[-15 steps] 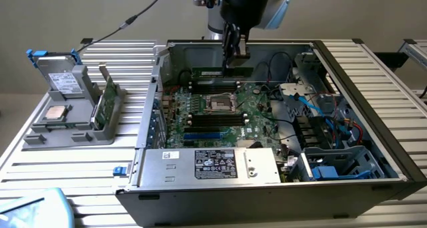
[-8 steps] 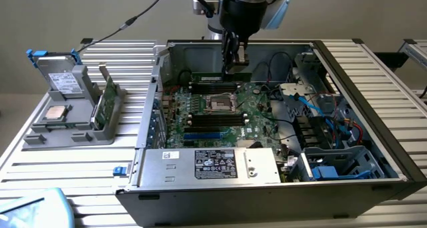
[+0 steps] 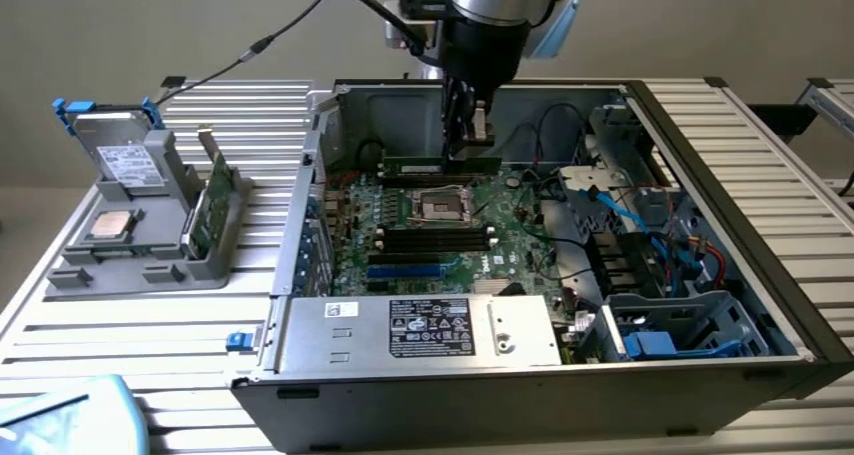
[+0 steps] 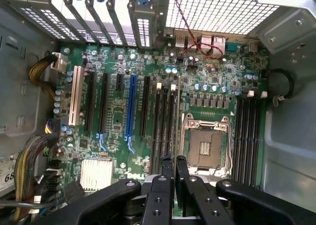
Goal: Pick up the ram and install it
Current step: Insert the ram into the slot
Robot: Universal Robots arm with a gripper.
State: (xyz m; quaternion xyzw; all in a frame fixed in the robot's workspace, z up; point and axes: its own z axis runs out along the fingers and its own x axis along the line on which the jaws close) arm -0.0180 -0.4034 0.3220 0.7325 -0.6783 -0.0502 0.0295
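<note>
Green and thin, the ram [image 3: 416,163] hangs level under the arm [image 3: 487,15], inside the open computer case [image 3: 747,205] and clear above the motherboard [image 3: 400,225]. The jaws are clamped on it from above, pinching its two flat faces a little to the exterior view's right of its middle, so more of the stick juts toward that view's left.

Its long axis runs across the exterior view from left to right. That lines it up with the black memory slots [image 3: 434,238] beside the CPU socket [image 3: 441,207]. In the wrist view, a fine pale strip that I take to be the ram's upper edge [image 4: 177,126] runs straight out from between the fingertips [image 4: 167,167]. It lies parallel to the bank of slots [image 4: 164,126] and just beside the socket [image 4: 205,146], on the side toward the blue slot [image 4: 131,106].

The ram is therefore directly under the jaws, not off to any side, and the relation that matters is straight down to a slot. It appears to hover over the edge of that bank, close to the socket. I cannot tell which slot lies exactly below, and the stick looks unseated.

Outside the case, a grey holder [image 3: 134,265] stands on the slatted metal surface [image 3: 80,325], well apart from the work.
</note>
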